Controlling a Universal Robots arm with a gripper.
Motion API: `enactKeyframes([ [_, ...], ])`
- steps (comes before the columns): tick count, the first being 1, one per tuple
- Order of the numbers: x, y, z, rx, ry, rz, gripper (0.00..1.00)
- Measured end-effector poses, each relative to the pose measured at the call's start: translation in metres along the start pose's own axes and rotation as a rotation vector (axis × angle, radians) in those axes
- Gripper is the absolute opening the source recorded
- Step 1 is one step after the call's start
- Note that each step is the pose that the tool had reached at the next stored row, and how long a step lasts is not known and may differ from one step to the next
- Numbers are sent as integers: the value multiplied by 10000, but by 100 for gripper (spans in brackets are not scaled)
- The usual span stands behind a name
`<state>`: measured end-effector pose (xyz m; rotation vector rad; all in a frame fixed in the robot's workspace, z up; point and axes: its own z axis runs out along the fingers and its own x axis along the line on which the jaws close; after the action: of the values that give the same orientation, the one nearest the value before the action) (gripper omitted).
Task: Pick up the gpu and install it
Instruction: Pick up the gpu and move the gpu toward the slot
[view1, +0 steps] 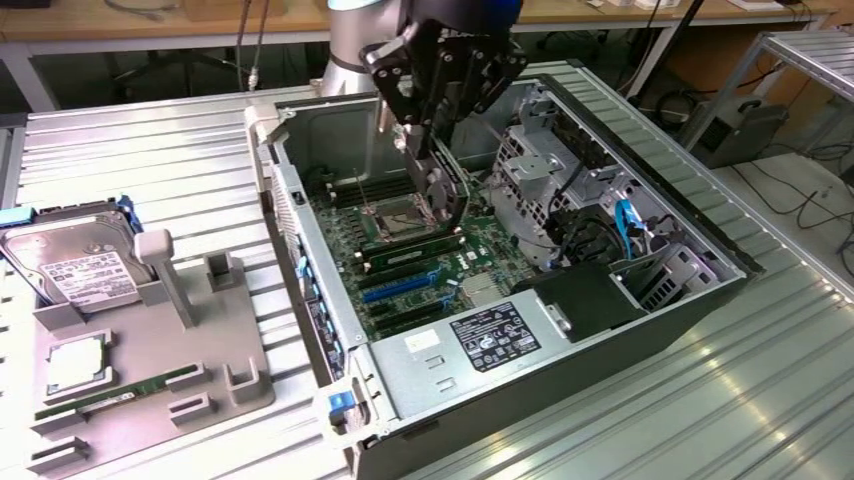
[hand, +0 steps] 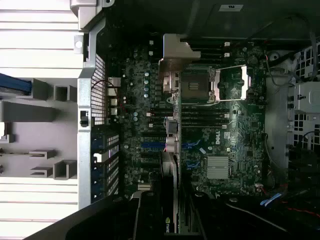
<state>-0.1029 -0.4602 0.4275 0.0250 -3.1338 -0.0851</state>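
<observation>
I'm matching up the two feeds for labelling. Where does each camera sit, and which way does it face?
Exterior view: high, off the arm, looking down slantwise into the open computer case; the arm and gripper show, holding the gpu.
Wrist view: on the wrist, looking straight down at the motherboard; part of the gripper shows.
Both show the gpu, the motherboard and the grey tray.

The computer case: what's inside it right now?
A green motherboard with an open processor socket, plus a power supply. The gripper holds the gpu over the board, hiding whatever lies directly beneath it.
</observation>
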Motion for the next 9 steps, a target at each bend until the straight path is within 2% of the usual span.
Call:
enactKeyframes([
  [3,-219,23,87,1,15,0,26],
  [4,-263,22,106,1,15,1,26],
  [9,-335,17,179,9,30,30,26],
])
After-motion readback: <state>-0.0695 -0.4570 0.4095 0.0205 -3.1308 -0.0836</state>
